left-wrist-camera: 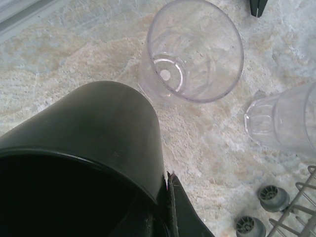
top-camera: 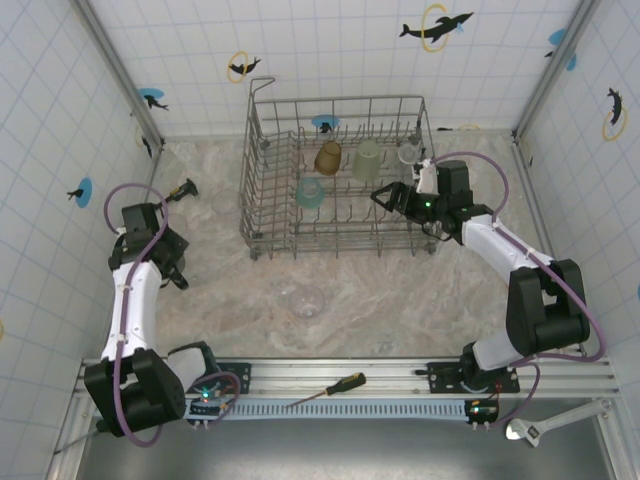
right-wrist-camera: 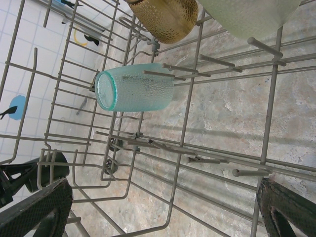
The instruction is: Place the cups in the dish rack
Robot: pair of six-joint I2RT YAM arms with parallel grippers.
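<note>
While the large rectangular grey metal wire dish rack [top-camera: 345, 100] sits in the upper centre of the overhead view on the marbled beige tabletop [top-camera: 400, 300], the right gripper [top-camera: 386, 196] reaches into its right half. Its jaws are spread wide with nothing held. In the right wrist view its black fingers [right-wrist-camera: 39, 207] stand in the lower left and lower right corners, with only rack wires between them.

Above them, left of centre, the light blue dimpled translucent tumbler [right-wrist-camera: 133, 89] stands upside down over the tines, its base toward the left of the frame. The amber translucent tumbler [right-wrist-camera: 165, 17] and the pale green translucent tumbler [right-wrist-camera: 247, 15] are cut off by the top edge, and both are inside the rack. Overhead, a clear tumbler [top-camera: 410, 152] stands in the rack just right of the pale green one.

In the left wrist view the dark round mug [left-wrist-camera: 98, 128] takes up the lower left, and the left gripper [left-wrist-camera: 168, 212] is clamped on its rim at bottom centre. A clear smooth tumbler [left-wrist-camera: 192, 49] rests on the tabletop at top centre, its mouth facing the camera. A clear ribbed tumbler [left-wrist-camera: 286, 123] lies at the right edge. The smooth one does not touch the mug. A yellow-and-black screwdriver [top-camera: 325, 388] lies on the rail at bottom centre of the overhead view.
</note>
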